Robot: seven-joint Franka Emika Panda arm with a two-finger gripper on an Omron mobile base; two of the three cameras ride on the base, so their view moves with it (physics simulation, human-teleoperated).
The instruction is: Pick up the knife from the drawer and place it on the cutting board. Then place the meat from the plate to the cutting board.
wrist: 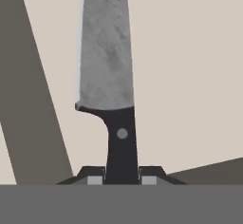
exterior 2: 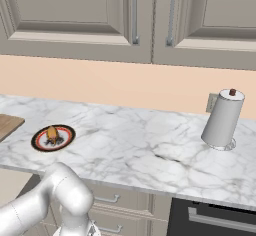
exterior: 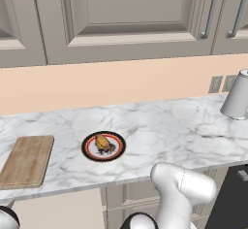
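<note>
The gripper [wrist: 122,179] pinches the black handle of the knife [wrist: 107,66] over the pale drawer [wrist: 190,76]. The meat [exterior: 102,142] sits on the plate [exterior: 88,148], beside the cutting board [exterior: 26,161].

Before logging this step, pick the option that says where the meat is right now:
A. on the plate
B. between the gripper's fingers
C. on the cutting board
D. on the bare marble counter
A: the meat sits on the plate, which lies on the counter apart from the cutting board; the gripper has the knife handle between its fingertips.
</note>
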